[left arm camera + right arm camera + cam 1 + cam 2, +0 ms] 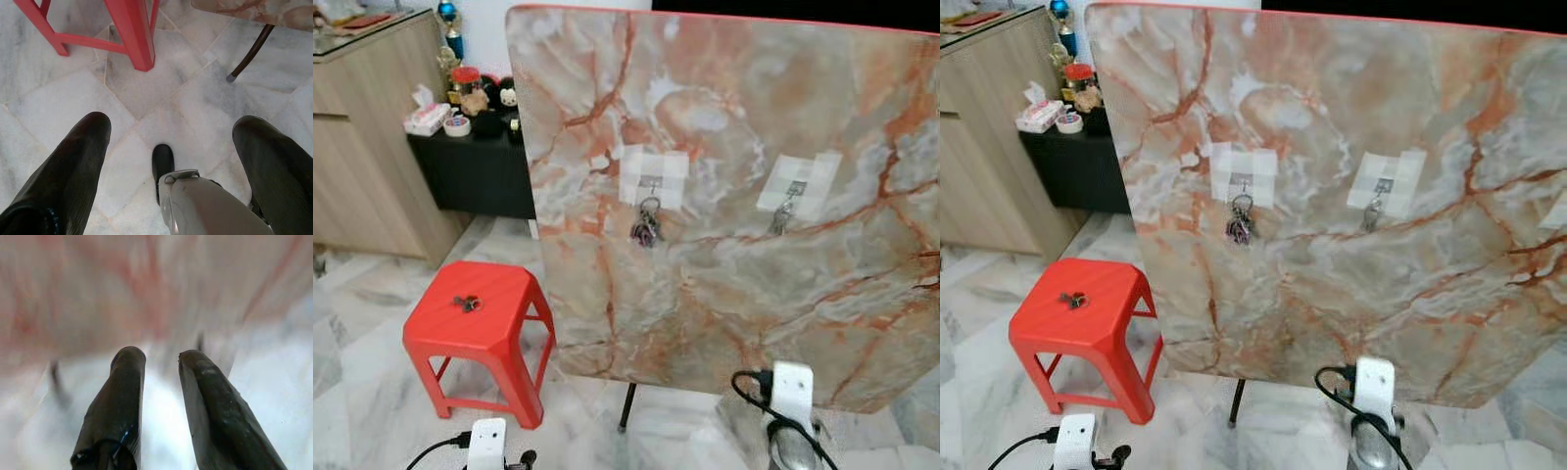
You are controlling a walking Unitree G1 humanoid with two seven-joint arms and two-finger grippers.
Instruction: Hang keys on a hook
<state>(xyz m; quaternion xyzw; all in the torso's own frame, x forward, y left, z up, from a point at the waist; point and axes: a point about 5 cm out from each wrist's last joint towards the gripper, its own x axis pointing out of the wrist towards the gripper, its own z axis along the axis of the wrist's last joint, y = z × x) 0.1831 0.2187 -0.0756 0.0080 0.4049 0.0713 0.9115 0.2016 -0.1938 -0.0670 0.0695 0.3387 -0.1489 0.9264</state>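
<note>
Both claws hang empty, left claw [166, 161] wide open, right claw [161, 396] slightly parted, while keys [646, 223] dangle from a taped hook [651, 183] on the upended table [724, 117].

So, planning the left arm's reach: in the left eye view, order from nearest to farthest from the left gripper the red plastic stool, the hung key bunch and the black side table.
1. Red plastic stool, just ahead of the left gripper.
2. Hung key bunch, up on the marble board.
3. Black side table, far back.

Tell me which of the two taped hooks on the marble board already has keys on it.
The left hook, nearer the red stool: a key bunch hangs from it. The right hook holds something small and metal.
</note>
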